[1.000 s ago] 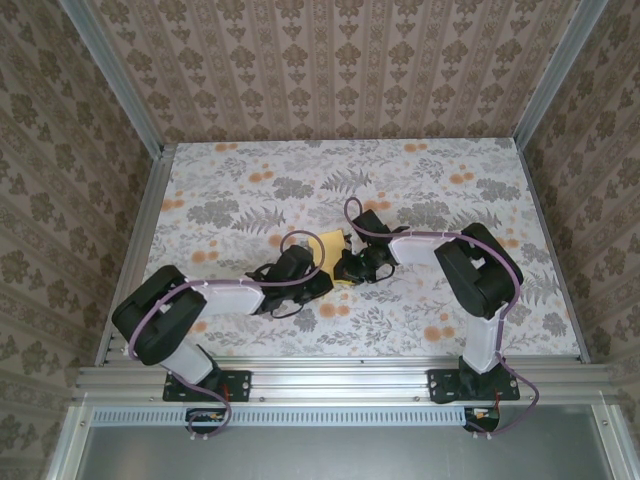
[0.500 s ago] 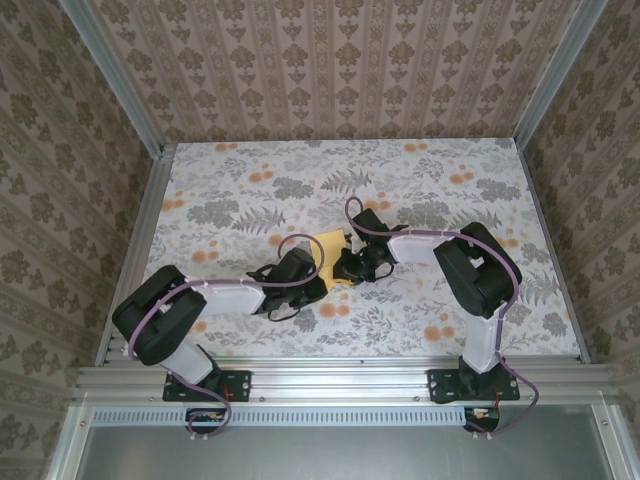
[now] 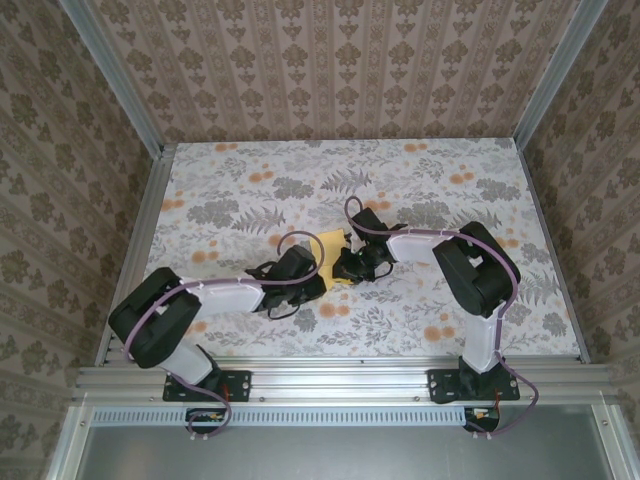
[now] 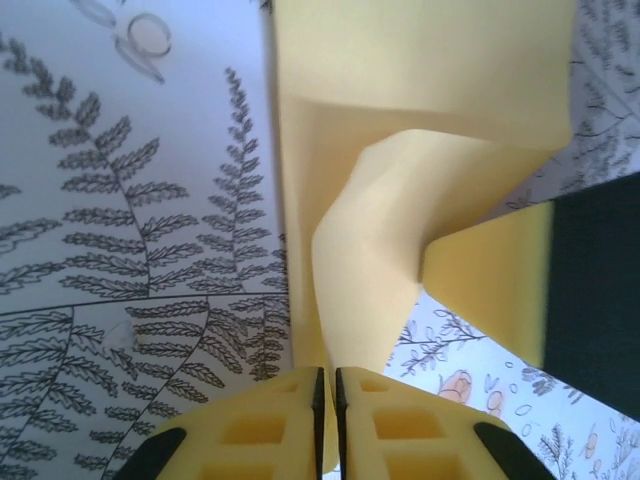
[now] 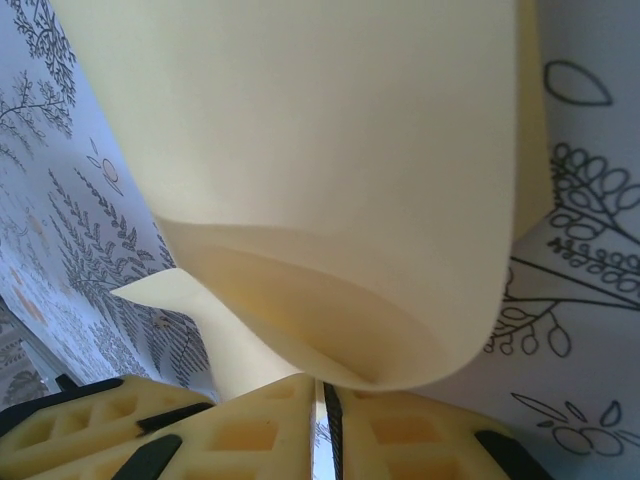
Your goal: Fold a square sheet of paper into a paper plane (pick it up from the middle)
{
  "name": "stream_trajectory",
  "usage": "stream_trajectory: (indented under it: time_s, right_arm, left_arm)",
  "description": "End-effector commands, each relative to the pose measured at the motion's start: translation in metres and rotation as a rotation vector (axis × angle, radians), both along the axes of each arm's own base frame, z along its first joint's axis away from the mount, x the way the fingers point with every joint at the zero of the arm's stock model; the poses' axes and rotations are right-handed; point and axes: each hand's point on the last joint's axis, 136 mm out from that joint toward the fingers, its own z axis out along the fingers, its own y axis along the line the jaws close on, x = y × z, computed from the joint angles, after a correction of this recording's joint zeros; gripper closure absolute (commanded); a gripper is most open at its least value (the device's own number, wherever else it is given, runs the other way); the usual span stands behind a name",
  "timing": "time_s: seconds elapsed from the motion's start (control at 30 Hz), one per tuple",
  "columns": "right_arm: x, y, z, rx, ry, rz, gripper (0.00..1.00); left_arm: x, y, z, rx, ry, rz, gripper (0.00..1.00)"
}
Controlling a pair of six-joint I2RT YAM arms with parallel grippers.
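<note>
Yellow, limp, likely easily creased: the square sheet of paper (image 4: 420,90) is best pinched at its edges by left gripper (image 4: 328,385) and right gripper (image 5: 318,392), both now slightly open.

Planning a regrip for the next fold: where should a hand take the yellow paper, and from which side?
Grip a free edge of the yellow paper, coming in low from the side: the sheet bows up in a soft curl, so its middle gives nothing flat to pinch. The left hand and right hand reach to it that way, from opposite sides.
</note>
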Motion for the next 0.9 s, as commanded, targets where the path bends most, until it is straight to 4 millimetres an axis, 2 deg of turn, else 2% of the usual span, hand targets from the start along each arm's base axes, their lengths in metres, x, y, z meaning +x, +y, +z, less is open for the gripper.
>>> stream_trajectory:
  time_s: [0.0,0.2,0.4,0.63,0.87]
  right_arm:
    - [-0.011,-0.022,-0.037,-0.146,0.062,-0.032,0.84]
    - [-0.012,-0.022,-0.037,-0.143,0.063,-0.028,0.84]
    - [-0.011,-0.021,-0.037,-0.139,0.061,-0.027,0.84]
    - [-0.012,-0.021,-0.036,-0.138,0.06,-0.022,0.84]
    - [-0.013,-0.022,-0.037,-0.139,0.063,-0.018,0.85]
  left_arm:
    - [0.016,0.001,0.027,-0.021,-0.085,0.006,0.8]
    - [0.032,0.005,0.034,-0.072,-0.113,0.013,0.7]
    - [0.042,0.003,0.029,-0.074,-0.106,0.002,0.64]
    - [0.053,-0.005,0.02,-0.048,-0.096,-0.027,0.64]
    - [0.062,-0.005,0.008,0.022,-0.081,-0.031,0.73]
